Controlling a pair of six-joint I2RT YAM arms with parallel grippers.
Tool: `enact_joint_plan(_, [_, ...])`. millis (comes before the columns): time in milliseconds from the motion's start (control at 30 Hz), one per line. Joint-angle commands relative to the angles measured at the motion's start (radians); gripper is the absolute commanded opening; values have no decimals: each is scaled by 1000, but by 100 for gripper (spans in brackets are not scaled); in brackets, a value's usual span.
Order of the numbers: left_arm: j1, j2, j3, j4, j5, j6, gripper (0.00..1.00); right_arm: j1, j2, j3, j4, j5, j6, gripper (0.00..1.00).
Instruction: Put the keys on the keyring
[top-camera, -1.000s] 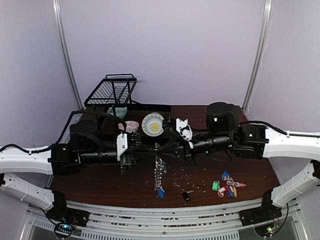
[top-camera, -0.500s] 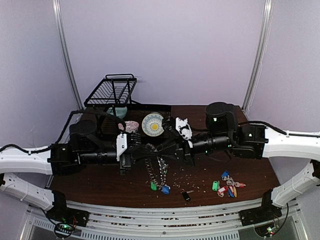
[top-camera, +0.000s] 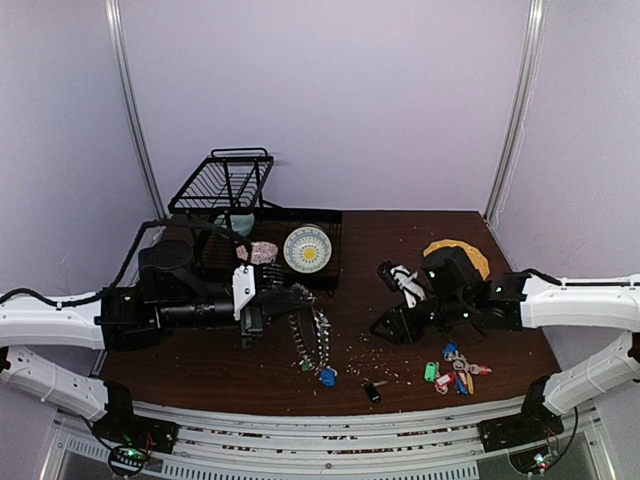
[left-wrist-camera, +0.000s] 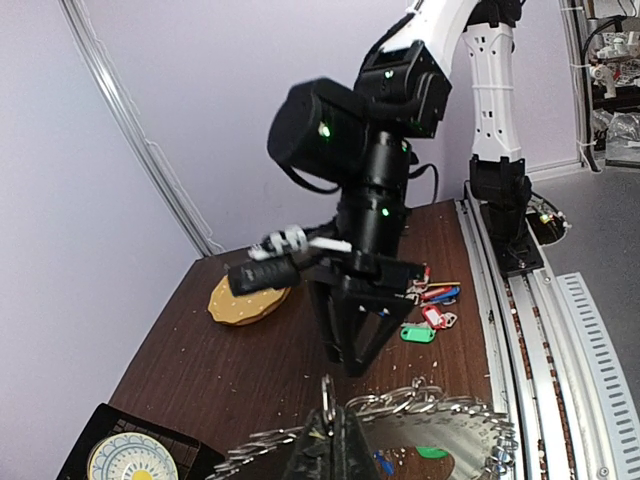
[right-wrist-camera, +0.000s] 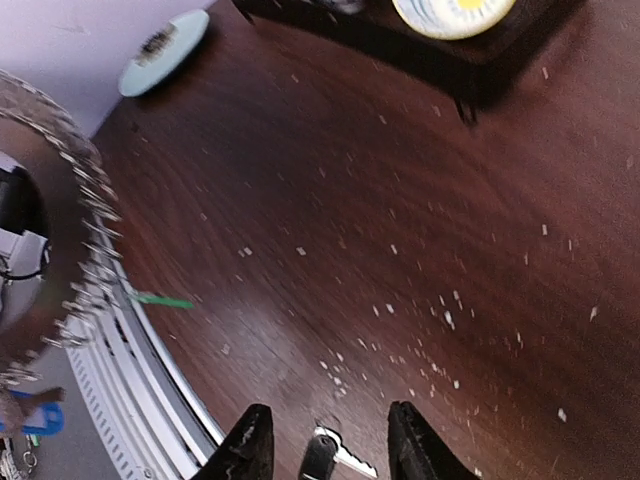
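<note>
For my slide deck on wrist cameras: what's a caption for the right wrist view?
Open right gripper poised over a small key on the speckled wooden table, keyring at left.

One keyring, one plate, one wire rack, one tan disc. One small key, one heap of coloured tags.

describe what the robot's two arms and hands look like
The left arm and right arm are white shells near the bases, turning into chunky black cylindrical joints toward the wrists, each with a white bracket there. Loose black cables loop along both. Small green lights dot the right arm. The left hand and right hand are black, with two slim fingers.
</note>
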Motion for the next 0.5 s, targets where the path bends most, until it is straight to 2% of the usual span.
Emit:
enact_joint_plan(0, [-7,-30,23,62,-1,9,0,45,57,-92,-7,45,209,42])
enact_joint_plan(167, [-11,-31,25,57,-2,11,0,106,159,-123,91,-2,221,46])
enact_joint_plan(333, [-14,-28,25,54,-4,16,0,106,285,-98,122,-47,174,39])
enact_joint_plan(467, [-14,-27,25,53,-2,17,0,107,325,-87,113,-46,143,36])
